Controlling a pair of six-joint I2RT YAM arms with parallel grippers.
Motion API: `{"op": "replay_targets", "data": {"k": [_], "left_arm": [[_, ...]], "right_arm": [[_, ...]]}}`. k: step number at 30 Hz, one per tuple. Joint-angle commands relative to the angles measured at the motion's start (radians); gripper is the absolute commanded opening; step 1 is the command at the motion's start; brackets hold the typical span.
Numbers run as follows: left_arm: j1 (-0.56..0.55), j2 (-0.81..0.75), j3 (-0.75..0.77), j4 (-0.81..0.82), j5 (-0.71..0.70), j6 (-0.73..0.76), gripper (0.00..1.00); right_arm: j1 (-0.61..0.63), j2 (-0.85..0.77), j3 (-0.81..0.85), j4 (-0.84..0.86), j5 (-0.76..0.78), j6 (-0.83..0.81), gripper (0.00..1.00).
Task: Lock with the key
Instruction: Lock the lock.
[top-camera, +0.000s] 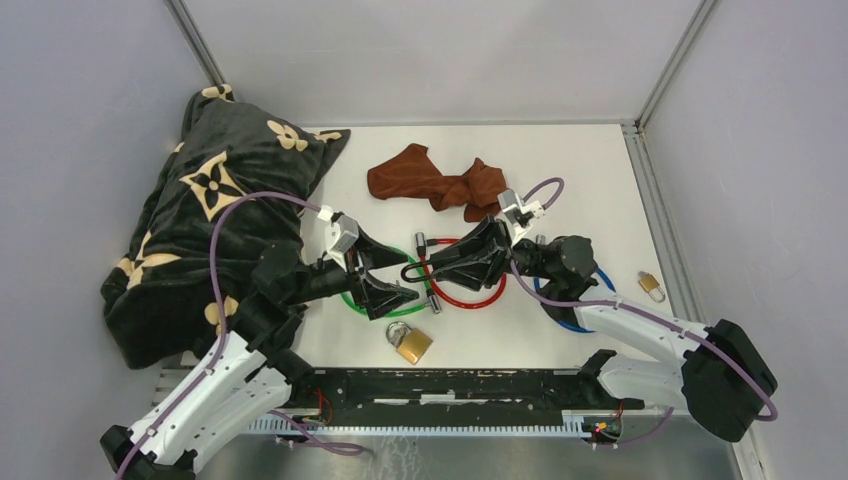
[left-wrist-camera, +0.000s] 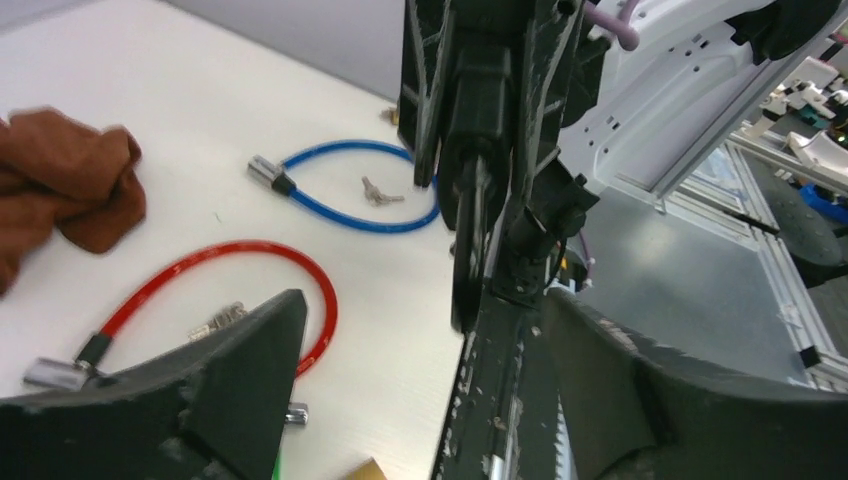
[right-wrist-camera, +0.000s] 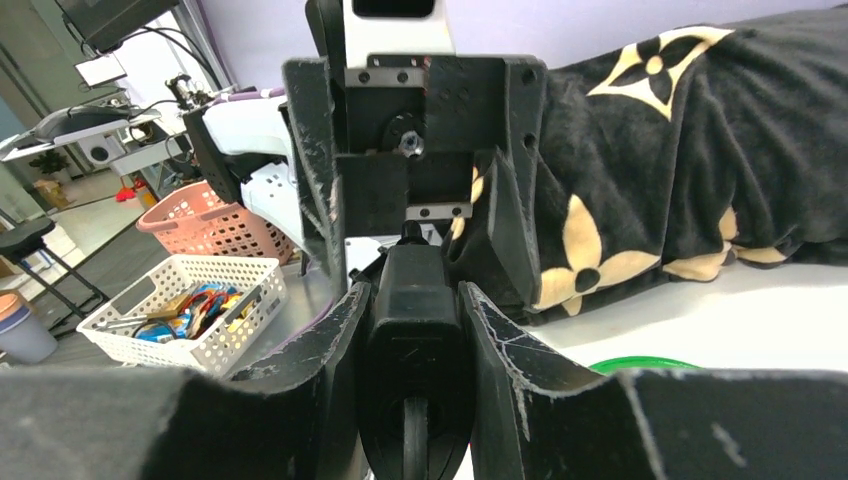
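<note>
My right gripper (top-camera: 447, 264) (right-wrist-camera: 415, 295) is shut on a black lock (top-camera: 428, 268) (right-wrist-camera: 414, 345), held above the table with its black loop pointing at the left arm. In the left wrist view the black lock (left-wrist-camera: 470, 150) hangs upright straight ahead between the right arm's fingers. My left gripper (top-camera: 398, 272) (left-wrist-camera: 425, 315) stands open, its fingers (left-wrist-camera: 230, 370) on either side of the loop's tip without touching it. A small bunch of keys (left-wrist-camera: 378, 190) lies on the table inside the blue cable loop. Whether a key sits in the black lock I cannot tell.
A red cable lock (top-camera: 468, 297), a green cable lock (top-camera: 352, 303) and a blue cable lock (top-camera: 572, 322) lie under the grippers. A brass padlock (top-camera: 411, 343) lies near the front, a smaller one (top-camera: 651, 286) at right. Brown cloth (top-camera: 435, 182) at back, black patterned blanket (top-camera: 205, 225) at left.
</note>
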Motion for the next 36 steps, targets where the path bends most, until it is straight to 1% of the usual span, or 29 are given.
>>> {"op": "replay_targets", "data": {"k": [1, 4, 8, 11, 15, 18, 19, 22, 24, 26, 29, 30, 32, 34, 36], "left_arm": [[0.004, -0.004, 0.094, -0.251, -0.039, 0.128, 0.99], [0.004, 0.004, 0.184, -0.479, -0.092, 0.229, 1.00], [0.004, 0.048, 0.341, -0.783, -0.189, 0.428, 1.00], [0.004, 0.100, 0.441, -0.991, -0.245, 0.548, 1.00], [0.004, 0.148, 0.521, -1.088, -0.276, 0.584, 1.00], [0.004, 0.173, 0.550, -1.085, -0.355, 0.607, 1.00], [0.004, 0.178, 0.561, -1.094, -0.356, 0.620, 1.00], [0.003, 0.165, 0.566, -1.124, -0.228, 0.750, 1.00], [0.004, 0.116, 0.519, -1.067, -0.248, 0.733, 1.00], [0.004, 0.056, 0.466, -0.997, -0.297, 0.715, 1.00], [0.004, -0.022, 0.404, -0.860, -0.513, 0.525, 1.00], [0.004, -0.032, 0.403, -0.843, -0.485, 0.507, 1.00], [0.004, -0.011, 0.424, -0.824, -0.327, 0.451, 1.00], [0.004, 0.026, 0.416, -0.750, -0.158, 0.309, 1.00], [0.004, 0.047, 0.367, -0.608, -0.016, 0.151, 0.97]], "right_arm": [[-0.024, -0.071, 0.055, 0.106, 0.008, 0.019, 0.00], [-0.040, -0.097, 0.061, 0.070, 0.008, 0.005, 0.00], [-0.048, -0.134, 0.064, -0.023, 0.012, -0.063, 0.00], [-0.052, -0.138, 0.065, -0.027, 0.009, -0.068, 0.00], [-0.052, -0.141, 0.061, -0.039, 0.006, -0.073, 0.00], [-0.053, -0.136, 0.053, -0.040, 0.005, -0.077, 0.00], [-0.052, -0.132, 0.051, -0.039, 0.004, -0.075, 0.00], [-0.053, -0.123, 0.046, -0.027, -0.004, -0.066, 0.00], [-0.052, -0.122, 0.043, -0.030, -0.006, -0.067, 0.00], [-0.052, -0.124, 0.040, -0.038, -0.006, -0.072, 0.00], [-0.053, -0.137, 0.038, -0.058, -0.006, -0.088, 0.00], [-0.052, -0.143, 0.039, -0.070, -0.005, -0.096, 0.00], [-0.052, -0.151, 0.035, -0.086, 0.000, -0.106, 0.00], [-0.052, -0.153, 0.030, -0.081, 0.001, -0.104, 0.00], [-0.052, -0.152, 0.024, -0.060, -0.003, -0.088, 0.00]]}}
